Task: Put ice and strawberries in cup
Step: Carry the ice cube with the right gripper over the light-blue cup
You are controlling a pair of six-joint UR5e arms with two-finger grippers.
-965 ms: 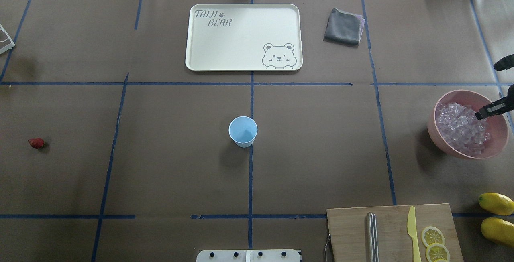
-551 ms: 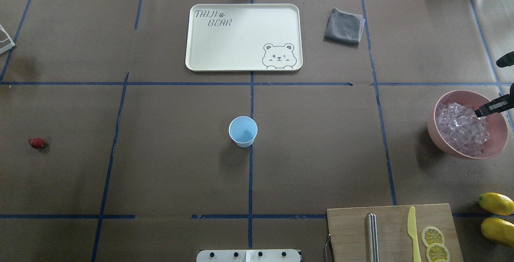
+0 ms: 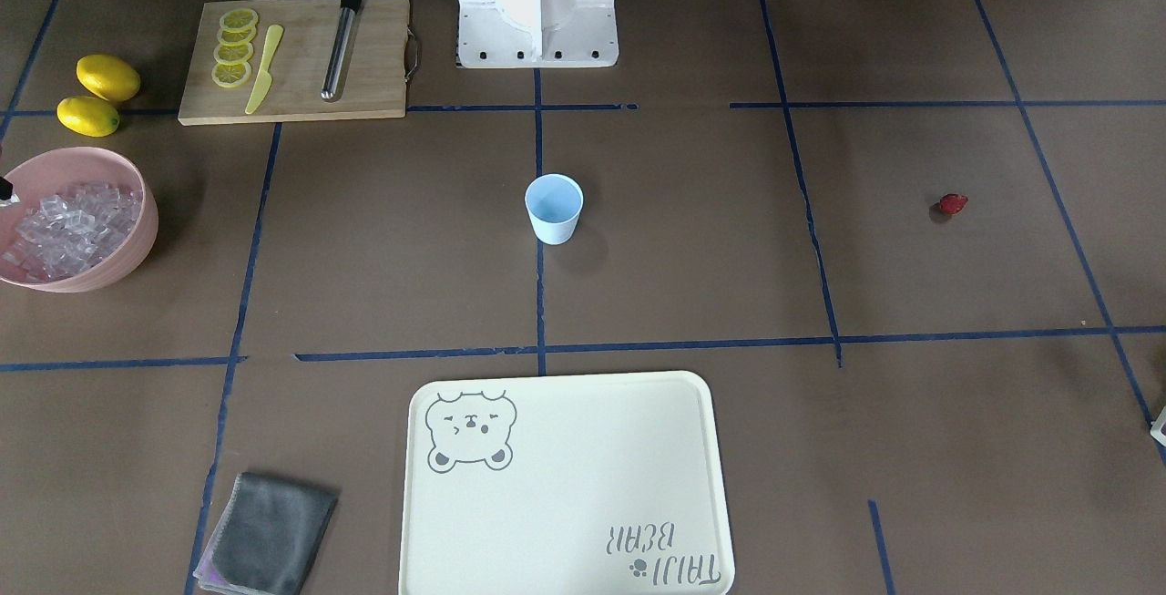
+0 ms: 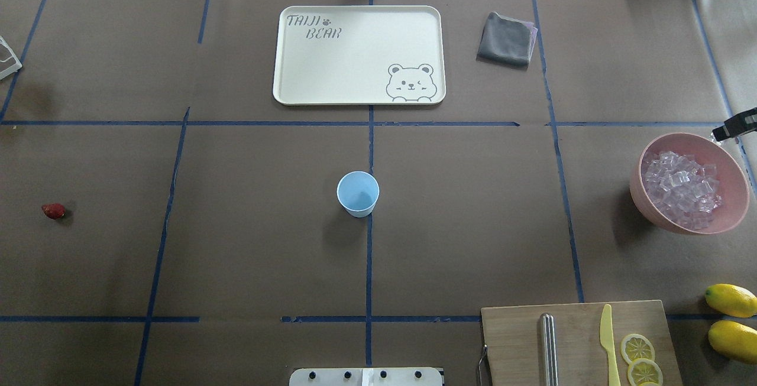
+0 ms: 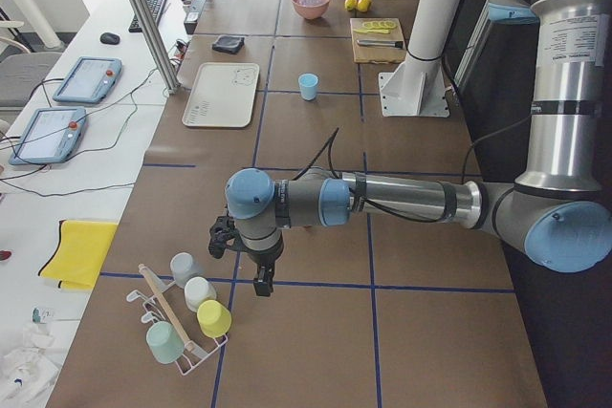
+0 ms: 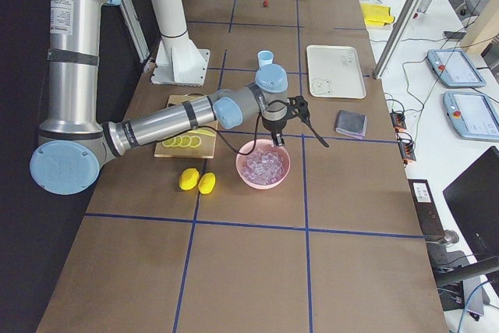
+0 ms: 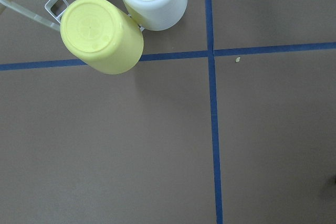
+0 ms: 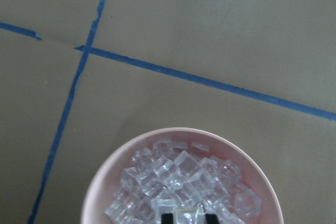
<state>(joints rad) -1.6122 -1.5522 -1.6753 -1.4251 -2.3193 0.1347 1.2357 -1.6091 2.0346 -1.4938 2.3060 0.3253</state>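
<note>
The right fingers (image 8: 167, 217) sit narrow over the bowl (image 8: 110, 166), seemingly pinching one cube of ice (image 8: 178, 174). It is light, hard and slick, best squeezed on flat opposite faces. The cup (image 4: 358, 193) stands mid tabletop (image 4: 236, 226), and the soft strawberry (image 4: 53, 211) lies far left. Whether the left fingers (image 5: 261, 282) are wide or narrow, I cannot tell.

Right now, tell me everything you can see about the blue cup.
The cup is small, pale blue and round, with no handle, narrowing slightly toward its base; it looks like plastic. It stands upright, mouth up, near the middle of the table, on a blue tape line. Its inside looks empty: no ice, no strawberry. Only the table touches it.
</note>
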